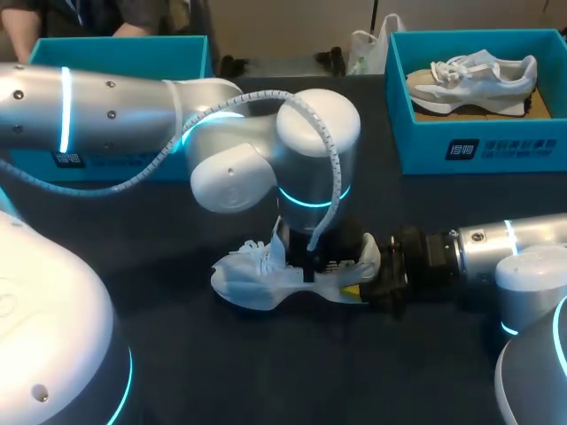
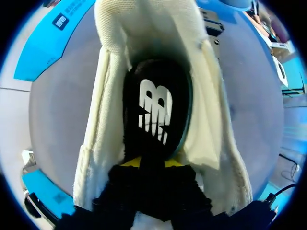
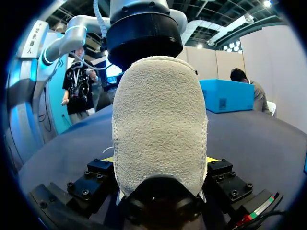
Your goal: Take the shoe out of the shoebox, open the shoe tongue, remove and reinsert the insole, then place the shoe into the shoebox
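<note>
So the white shoe (image 1: 252, 274) is out of its box, lying around the middle of the surface (image 1: 266, 381). The head view shows the right claw (image 1: 368, 282) at the heel and the left claw (image 1: 308, 261) dropped in from above. The right wrist view settles it: that claw is clamped on both sides of the heel. Only the left wrist view looks inside, where the black insole (image 2: 156, 112) lies in the shoe. Can't tell if the left claw is pinching anything. The left shoebox (image 1: 115, 53) sits at the back left corner. The right shoebox (image 1: 425, 133), back right, holds a second shoe (image 1: 474, 80).
</note>
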`<state>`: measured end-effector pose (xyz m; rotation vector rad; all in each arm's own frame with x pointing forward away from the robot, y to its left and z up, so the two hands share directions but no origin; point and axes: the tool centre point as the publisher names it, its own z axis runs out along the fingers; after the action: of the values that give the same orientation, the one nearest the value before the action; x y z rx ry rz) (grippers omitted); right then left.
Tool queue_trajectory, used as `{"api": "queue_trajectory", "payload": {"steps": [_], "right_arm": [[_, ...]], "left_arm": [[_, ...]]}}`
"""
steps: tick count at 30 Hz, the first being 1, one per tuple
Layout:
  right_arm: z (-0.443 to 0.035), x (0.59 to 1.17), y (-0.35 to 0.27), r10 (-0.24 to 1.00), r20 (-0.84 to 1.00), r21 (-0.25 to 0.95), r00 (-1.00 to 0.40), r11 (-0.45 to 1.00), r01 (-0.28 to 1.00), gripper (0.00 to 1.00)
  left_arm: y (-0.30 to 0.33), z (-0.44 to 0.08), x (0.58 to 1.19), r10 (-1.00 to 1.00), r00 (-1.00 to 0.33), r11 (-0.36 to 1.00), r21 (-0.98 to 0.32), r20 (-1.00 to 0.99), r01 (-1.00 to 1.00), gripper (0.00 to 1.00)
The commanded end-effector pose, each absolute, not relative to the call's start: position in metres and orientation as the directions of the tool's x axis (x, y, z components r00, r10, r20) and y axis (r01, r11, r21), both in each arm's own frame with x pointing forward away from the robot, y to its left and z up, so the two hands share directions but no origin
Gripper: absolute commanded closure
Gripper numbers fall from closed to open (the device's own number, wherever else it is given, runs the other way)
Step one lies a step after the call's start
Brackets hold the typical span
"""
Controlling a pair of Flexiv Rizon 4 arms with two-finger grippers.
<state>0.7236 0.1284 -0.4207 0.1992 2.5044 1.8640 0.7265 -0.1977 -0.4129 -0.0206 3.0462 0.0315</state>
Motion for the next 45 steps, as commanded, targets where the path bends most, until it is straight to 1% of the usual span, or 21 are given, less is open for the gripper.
{"api": "queue_trajectory", "payload": {"steps": [1, 4, 10, 24, 30, 39, 45], "right_arm": [[-0.419, 0.722, 0.13, 0.108, 0.067, 0.953, -0.992, 0.286, 0.096, 1.0], [-0.419, 0.722, 0.13, 0.108, 0.067, 0.953, -0.992, 0.286, 0.096, 1.0], [-0.419, 0.722, 0.13, 0.108, 0.067, 0.953, -0.992, 0.286, 0.096, 1.0], [-0.419, 0.722, 0.13, 0.108, 0.067, 0.953, -0.992, 0.286, 0.096, 1.0], [-0.419, 0.722, 0.13, 0.108, 0.067, 0.953, -0.992, 0.286, 0.096, 1.0], [-0.419, 0.722, 0.13, 0.108, 0.067, 0.953, -0.992, 0.286, 0.096, 1.0], [-0.419, 0.722, 0.13, 0.108, 0.067, 0.953, -0.992, 0.286, 0.096, 1.0]], "left_arm": [[-0.2, -0.432, 0.746, -0.037, -0.996, 0.999, 0.021, -0.085, -0.039, 0.99], [-0.198, -0.426, 0.749, -0.05, -0.996, 0.999, 0.008, -0.075, -0.05, 1.0], [-0.191, -0.409, 0.743, -0.029, -1.0, 0.998, -0.055, 0.006, -0.029, 1.0], [-0.182, -0.371, 0.721, 0.068, -0.985, 0.973, -0.229, 0.161, 0.03, 1.0], [-0.185, -0.36, 0.715, 0.092, -0.981, 0.962, -0.268, 0.173, 0.043, 1.0], [-0.196, -0.352, 0.716, 0.091, -0.981, 0.957, -0.289, 0.174, 0.038, 1.0], [-0.209, -0.347, 0.72, 0.052, -0.991, 0.955, -0.295, 0.125, 0.013, 1.0]]}}
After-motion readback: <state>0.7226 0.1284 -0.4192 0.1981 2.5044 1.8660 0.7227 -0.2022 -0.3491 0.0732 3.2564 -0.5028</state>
